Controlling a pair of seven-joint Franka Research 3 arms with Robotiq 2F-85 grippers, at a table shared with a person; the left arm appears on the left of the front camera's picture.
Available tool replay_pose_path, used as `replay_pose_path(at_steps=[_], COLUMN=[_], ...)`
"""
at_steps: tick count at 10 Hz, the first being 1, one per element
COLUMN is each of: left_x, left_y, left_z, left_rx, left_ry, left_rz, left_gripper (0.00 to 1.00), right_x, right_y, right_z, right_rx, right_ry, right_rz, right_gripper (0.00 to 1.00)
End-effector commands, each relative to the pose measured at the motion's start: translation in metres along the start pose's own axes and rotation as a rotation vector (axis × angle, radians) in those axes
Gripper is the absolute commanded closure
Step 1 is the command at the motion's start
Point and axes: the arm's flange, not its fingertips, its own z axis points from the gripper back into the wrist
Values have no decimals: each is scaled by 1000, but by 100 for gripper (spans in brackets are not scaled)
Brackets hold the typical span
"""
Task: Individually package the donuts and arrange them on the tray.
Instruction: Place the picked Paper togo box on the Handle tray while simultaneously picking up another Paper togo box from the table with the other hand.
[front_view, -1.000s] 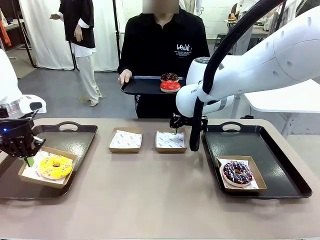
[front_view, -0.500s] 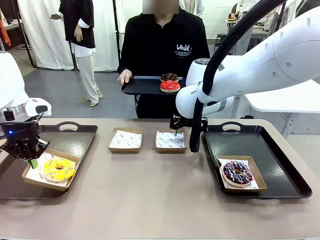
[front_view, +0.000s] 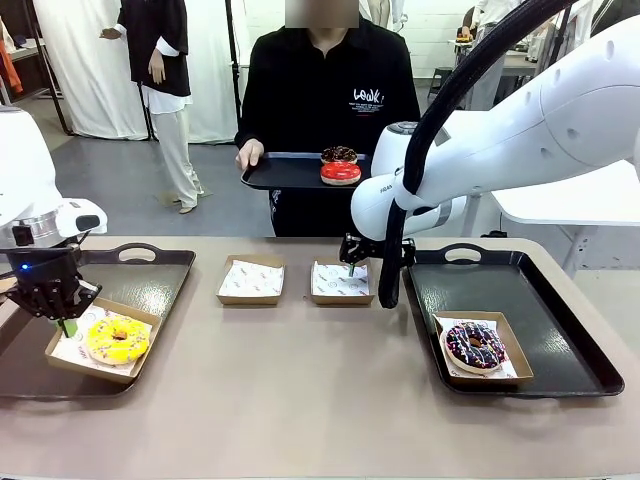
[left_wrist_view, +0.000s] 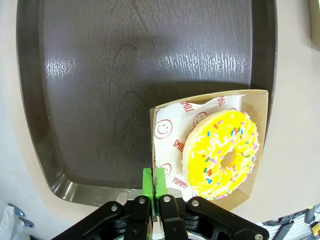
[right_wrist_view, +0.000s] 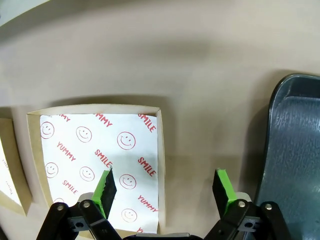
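Where the front view looks across the worktop (front_view: 300, 420), the left arm (front_view: 30, 215) points straight down over the left tray (front_view: 150, 280), and the left jaws are pressed together on the left edge of a cardboard box (front_view: 95, 372) holding the yellow donut (front_view: 117, 338). The right arm (front_view: 500, 140) reaches across to the middle, wrist bent down, with the right jaws spread just above an empty paper-lined box (front_view: 340, 280). A sprinkled donut (front_view: 474, 345) sits boxed on the right tray (front_view: 560, 320). A person holds a small tray (front_view: 285, 172) carrying the red donut (front_view: 340, 172) and the chocolate donut (front_view: 339, 154). In the left wrist view, the green pads (left_wrist_view: 148, 180) pinch the box's edge beside the yellow donut. In the right wrist view, one finger (right_wrist_view: 106, 186) hovers over the printed paper, the other over bare worktop.
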Motion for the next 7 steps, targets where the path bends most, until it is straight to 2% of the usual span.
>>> replay_pose_path(at_steps=[1,4,5,6,7], left_x=[2,1,0,0,0], left_y=[-1,0,0,0,0], left_z=[-11,-13,-13,-13,-13], left_rx=[36,25,18,12,6], left_ry=[-17,-14,-8,-6,0], left_rz=[8,-11,-23,-35,-36], left_gripper=[99,99,40,40,0], right_x=[0,-1,-1,-1,-1], right_y=[3,4,4,4,5], right_z=[-3,-4,-4,-4,-3], right_rx=[-4,11,14,16,17], right_ry=[-28,-29,-35,-34,-34], right_rz=[-14,6,11,11,9], right_gripper=[0,0,59,60,100])
